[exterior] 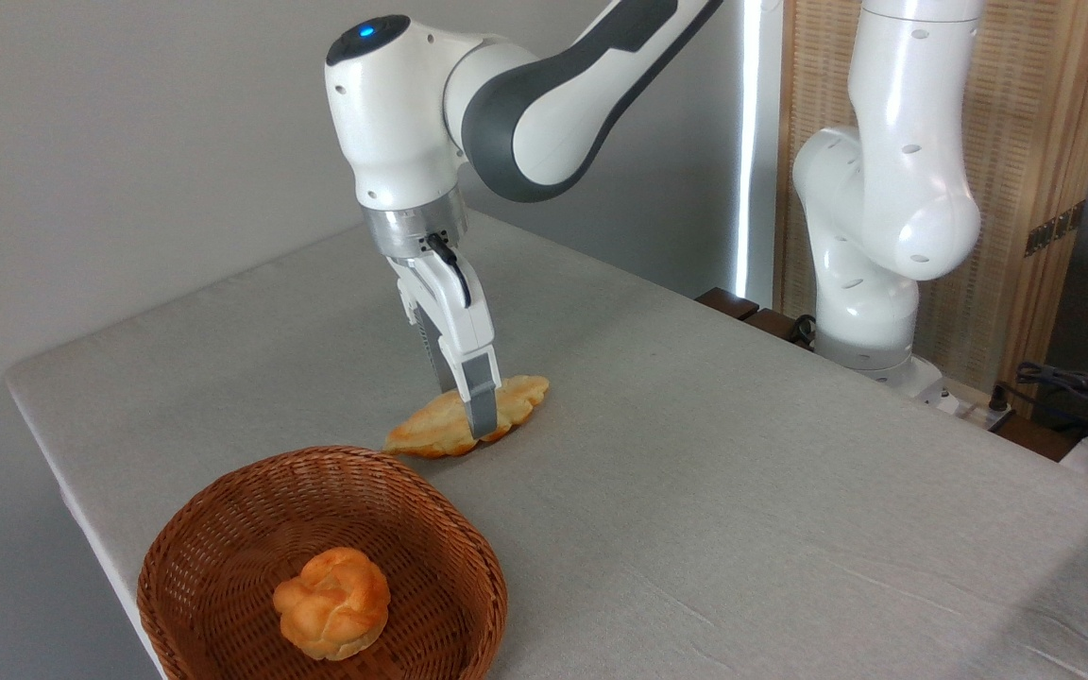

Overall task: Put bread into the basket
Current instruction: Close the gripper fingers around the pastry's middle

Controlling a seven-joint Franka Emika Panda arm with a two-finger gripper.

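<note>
Two pieces of bread were in view on the grey table (742,491). The long, leaf-shaped loaf (445,430) lay flat on the cloth near the middle, just beyond the basket's far rim and not touching it. The round wicker basket (213,538) sat at the near left corner of the table, and a small knotted bun (331,603) rested inside it, a little to the right of centre.

The arm reached down from above with its gripper (470,416) pointing at the loaf. One grey finger (481,401) stood in front of the loaf, across its middle, with its tip down at the near edge; the other finger was behind, mostly hidden. The fingers stood on either side of the loaf's width, but from where I stood I could not tell whether they were squeezing it or only straddling it. The loaf seemed to lie on the table.
</note>
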